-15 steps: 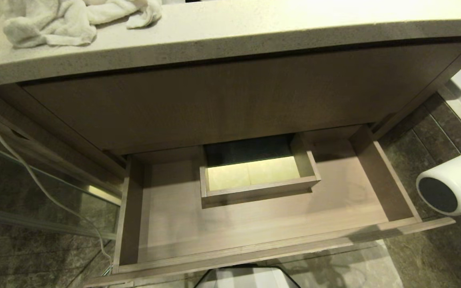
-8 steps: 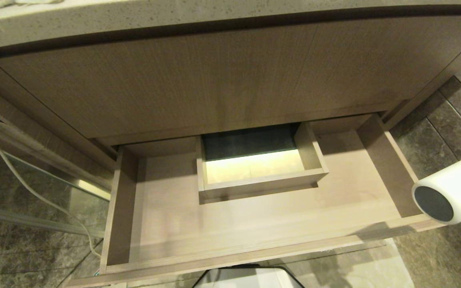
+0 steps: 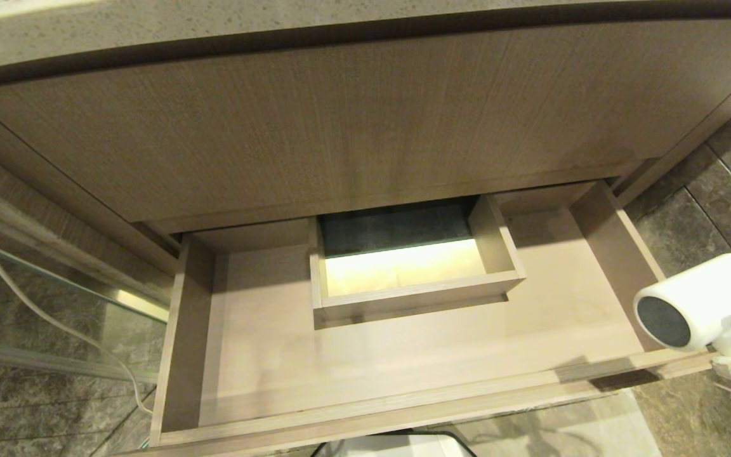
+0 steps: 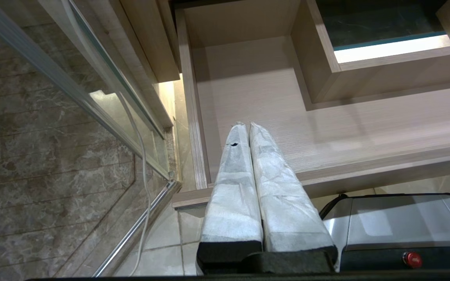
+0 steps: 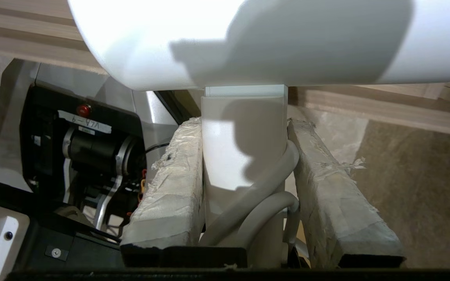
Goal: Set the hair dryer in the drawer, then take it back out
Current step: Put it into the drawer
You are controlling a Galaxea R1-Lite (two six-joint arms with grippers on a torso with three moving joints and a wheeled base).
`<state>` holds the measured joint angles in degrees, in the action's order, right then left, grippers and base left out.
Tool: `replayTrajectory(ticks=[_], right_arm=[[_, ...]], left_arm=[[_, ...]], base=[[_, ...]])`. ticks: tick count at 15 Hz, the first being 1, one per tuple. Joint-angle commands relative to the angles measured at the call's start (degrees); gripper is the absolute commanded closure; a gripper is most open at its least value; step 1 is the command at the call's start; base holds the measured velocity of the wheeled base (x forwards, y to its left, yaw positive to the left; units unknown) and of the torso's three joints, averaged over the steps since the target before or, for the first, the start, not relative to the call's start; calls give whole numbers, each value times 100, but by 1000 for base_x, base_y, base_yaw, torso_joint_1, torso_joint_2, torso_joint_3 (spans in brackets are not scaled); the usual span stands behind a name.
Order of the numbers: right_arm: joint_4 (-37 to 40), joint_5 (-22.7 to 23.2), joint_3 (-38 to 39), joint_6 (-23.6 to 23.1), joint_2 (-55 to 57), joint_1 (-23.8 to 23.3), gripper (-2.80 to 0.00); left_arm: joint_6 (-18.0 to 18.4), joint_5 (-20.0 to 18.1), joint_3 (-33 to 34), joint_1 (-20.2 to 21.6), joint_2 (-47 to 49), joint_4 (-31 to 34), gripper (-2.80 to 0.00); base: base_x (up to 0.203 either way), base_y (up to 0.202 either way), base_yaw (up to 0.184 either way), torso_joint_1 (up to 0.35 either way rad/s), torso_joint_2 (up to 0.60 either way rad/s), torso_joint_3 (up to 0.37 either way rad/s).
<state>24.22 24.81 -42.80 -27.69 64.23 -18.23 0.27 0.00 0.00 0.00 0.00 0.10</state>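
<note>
Wood-grain and pale brown, the wide shallow drawer (image 3: pixel 365 374) stood pulled out, flat-bottomed, with a boxed rectangular cutout (image 3: pixel 413 279) at mid-back. Just beyond the drawer's right front corner, the smooth white hair dryer (image 3: pixel 698 304) hung in the air, its short round barrel ending in a dark grey disc. The right gripper (image 5: pixel 244 183), fingers wrapped in wrinkled tape, clamped the squared handle and grey cord. The left gripper (image 4: pixel 246 127), fingers pressed together, hung over the drawer's left front corner.

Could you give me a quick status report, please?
Right gripper clamps hair dryer handle, beside drawer. Left gripper shut, idle. Drawer open, unobstructed.
</note>
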Motion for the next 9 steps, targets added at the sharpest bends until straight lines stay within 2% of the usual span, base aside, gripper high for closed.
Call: replayTrajectory(ticks=[1,9], right_arm=[[-137,3,-243,48,995,-46,0],[-385,-2,-2352,281,3666,-31,0]], left_arm=[[0,0,1,0,0,-2,0],[0,0,9,0,0,-2,0]], base=[[0,0,0,32,32,34],[0,0,0,5,2,13]])
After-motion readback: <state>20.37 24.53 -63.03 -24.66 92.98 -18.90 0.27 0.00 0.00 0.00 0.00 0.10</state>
